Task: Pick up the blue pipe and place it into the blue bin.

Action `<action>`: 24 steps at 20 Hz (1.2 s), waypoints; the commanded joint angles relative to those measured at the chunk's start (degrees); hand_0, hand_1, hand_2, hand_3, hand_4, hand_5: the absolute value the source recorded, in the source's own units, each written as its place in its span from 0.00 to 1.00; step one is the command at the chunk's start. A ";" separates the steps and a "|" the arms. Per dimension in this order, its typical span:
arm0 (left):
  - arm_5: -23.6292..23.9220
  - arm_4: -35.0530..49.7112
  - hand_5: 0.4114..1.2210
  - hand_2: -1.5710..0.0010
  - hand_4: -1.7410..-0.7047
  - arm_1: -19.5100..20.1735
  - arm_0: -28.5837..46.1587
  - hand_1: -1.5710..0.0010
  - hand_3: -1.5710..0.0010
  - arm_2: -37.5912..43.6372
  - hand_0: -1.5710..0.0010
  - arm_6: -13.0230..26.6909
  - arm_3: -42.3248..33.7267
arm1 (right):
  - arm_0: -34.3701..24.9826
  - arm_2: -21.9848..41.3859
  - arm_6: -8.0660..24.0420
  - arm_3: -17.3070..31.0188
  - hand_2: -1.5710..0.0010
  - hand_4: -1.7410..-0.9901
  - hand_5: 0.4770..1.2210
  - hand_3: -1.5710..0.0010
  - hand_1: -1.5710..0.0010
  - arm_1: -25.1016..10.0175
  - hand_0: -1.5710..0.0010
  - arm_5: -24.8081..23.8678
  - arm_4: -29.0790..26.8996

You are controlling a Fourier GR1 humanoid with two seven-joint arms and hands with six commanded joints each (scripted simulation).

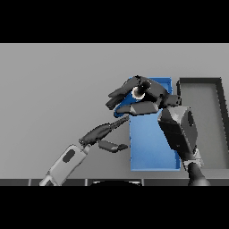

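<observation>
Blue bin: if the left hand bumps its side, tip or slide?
The blue bin looks low and wide, flat on the table, so tipping seems unlikely. Nothing visibly anchors it, so the left hand at its left edge would probably slide it. Straight walls suggest stiffness.

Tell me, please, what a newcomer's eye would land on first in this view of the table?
The blue bin stands out first, a bright rectangle right of centre on the grey table. Over its far end hangs the right hand, fingers curled, with a small pale round thing at its middle that cannot be identified. The left hand reaches in from the lower left, its straight fingers pointing at the bin's left edge; a dark grey bin sits at the far right.
</observation>
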 commanded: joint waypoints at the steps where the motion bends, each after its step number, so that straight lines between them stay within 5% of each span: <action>1: 0.03 -0.09 0.11 1.00 0.80 0.34 -0.36 1.00 1.00 0.24 1.00 -0.45 -0.32 | -1.48 -0.89 -0.86 1.63 0.00 0.03 0.87 0.00 0.00 -0.76 0.00 0.24 0.86; 6: -0.67 0.15 0.10 1.00 0.80 0.71 0.49 1.00 1.00 -0.26 1.00 -0.88 -1.10 | -9.40 -7.04 -3.76 14.09 0.00 0.01 0.87 0.00 0.00 -5.97 0.00 -4.09 7.18; 12: -0.62 0.99 0.10 1.00 0.81 1.27 0.56 1.00 1.00 1.03 1.00 -0.50 -0.81 | -3.21 -10.31 -2.84 25.34 0.00 0.00 0.86 0.00 0.00 -9.10 0.00 -4.29 14.59; 19: -0.82 1.18 0.07 1.00 0.82 0.68 0.07 1.00 1.00 1.06 1.00 -0.14 0.07 | 10.11 -8.21 2.87 24.55 0.00 0.00 0.86 0.00 0.00 -7.58 0.00 -8.95 18.35; 22: -0.30 0.57 0.06 1.00 0.83 0.32 0.62 1.00 1.00 0.53 1.00 -0.77 -0.18 | 15.18 -1.78 2.87 25.65 0.00 0.00 0.87 0.00 0.00 -10.57 0.00 -11.85 16.03; 24: -0.43 1.09 0.06 1.00 0.83 0.28 0.47 1.00 1.00 0.79 1.00 -0.04 -0.30 | 17.76 2.67 2.87 26.31 0.00 0.11 0.87 0.00 0.00 -12.48 0.00 -13.08 14.56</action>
